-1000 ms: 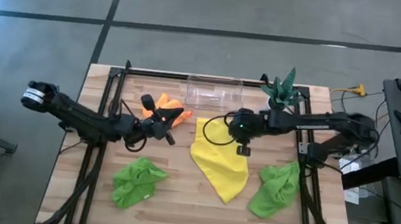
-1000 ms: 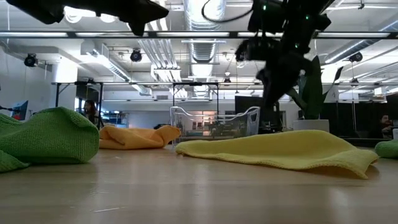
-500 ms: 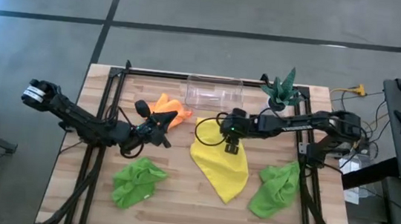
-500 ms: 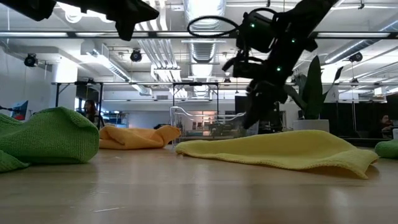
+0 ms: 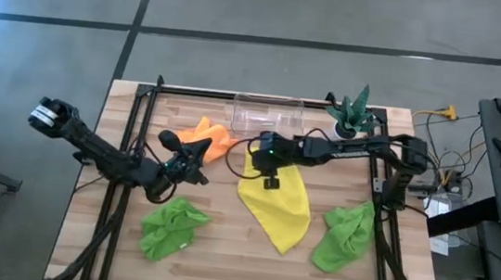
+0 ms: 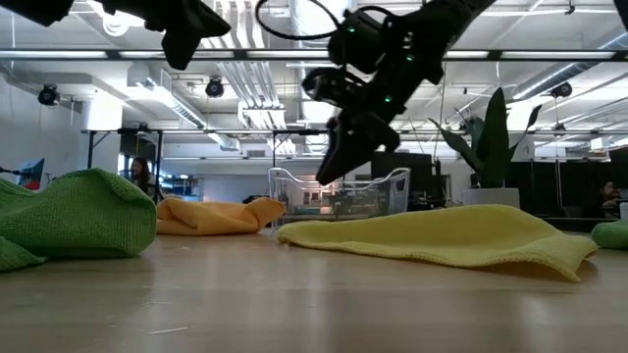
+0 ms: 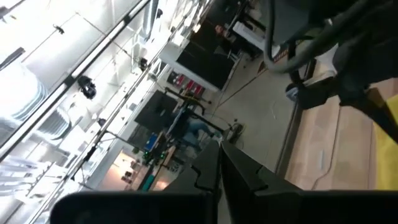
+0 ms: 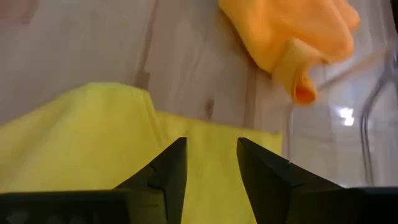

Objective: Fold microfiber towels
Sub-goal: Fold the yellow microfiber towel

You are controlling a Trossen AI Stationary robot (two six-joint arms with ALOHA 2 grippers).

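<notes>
Your right gripper [image 5: 268, 181] hovers narrowly parted over the yellow towel [image 5: 279, 208], which lies mid-desk. Lower onto its far corner beside the orange towel [image 5: 209, 138], pinching one layer only. The left gripper [image 5: 200, 174] waits closed.

A yellow towel [image 5: 276, 203] is lying spread at the table's centre. An orange towel [image 5: 210, 139] is bunched behind it. Two lime green towels [image 5: 171, 228] [image 5: 345, 235] are crumpled near the front.

Soft matt yellow cloth [image 5: 276, 208] lies on pale, grainy wooden table [image 5: 228, 268]; the bin [image 5: 267, 116] looks like clear glossy plastic.
</notes>
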